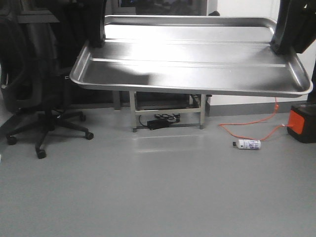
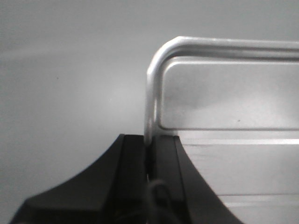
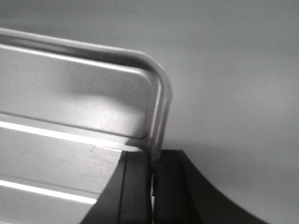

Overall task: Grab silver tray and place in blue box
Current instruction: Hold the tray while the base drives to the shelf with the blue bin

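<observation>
Currently the shiny stainless-steel rectangular tray hangs above the grey floor, its short rims pinched by the left gripper and right gripper. Such thin edge holds could slip if the arms pull apart or twist unevenly; no blue box shows.

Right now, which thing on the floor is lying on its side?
The small white bottle beside the orange cable; the office chair and metal stand both stand upright.
</observation>
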